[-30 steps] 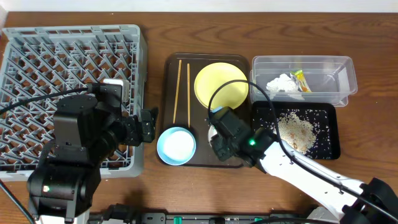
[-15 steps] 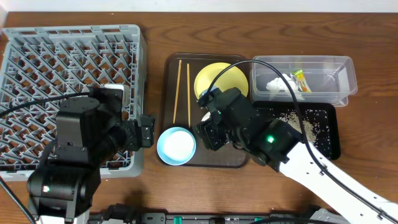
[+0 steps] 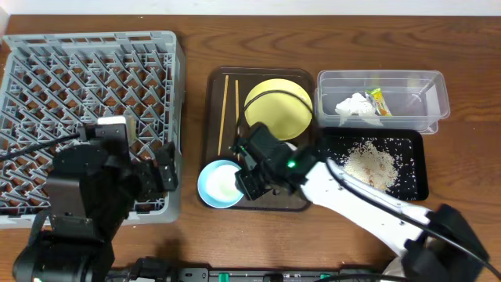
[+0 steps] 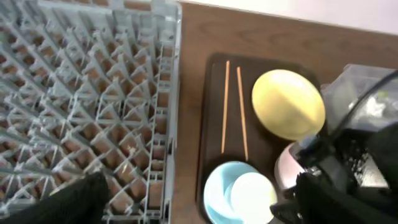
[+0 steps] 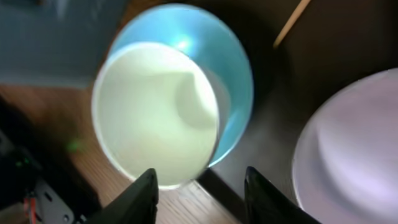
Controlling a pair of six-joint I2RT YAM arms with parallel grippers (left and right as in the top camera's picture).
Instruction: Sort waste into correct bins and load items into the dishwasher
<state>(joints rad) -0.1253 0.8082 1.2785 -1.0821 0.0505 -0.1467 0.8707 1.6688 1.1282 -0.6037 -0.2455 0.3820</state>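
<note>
Right gripper [image 5: 204, 190] hangs over the near-left corner of the dark brown serving tray [image 3: 213, 110]. Its two fingers are part-way apart and straddle the near rim of the white cup in the light blue bowl [image 3: 213, 184], with nothing clamped between them. The white bowl [image 5: 348, 155] sits just right of the blue one, close but apparently not touching. Left gripper [image 3: 167, 174] waits left of the tray over the near-right edge of the grey dish rack [image 3: 86, 86], jaws wide and empty. Farther back on the tray lie the two chopsticks [image 3: 225, 117] and the pale yellow plate [image 3: 278, 108], neither yet in the rack. Right of the tray, rice scraps [image 3: 372, 164] lie in the black tray [image 3: 415, 184]; behind it, the tissue [image 3: 352, 107] and wrapper [image 3: 379, 102] are in the clear tub [image 3: 434, 98].

Risks, as I judge them:
- A thin pinch on the glossy rim could slip or tip the cup on lifting.
- A finger going down on the right could nudge the white bowl.
- The arm's black cable loops over the plate and might drag it.

The table [image 3: 470, 172] is brown wood, bare right of the bins. A pale strip runs beyond its far edge.
</note>
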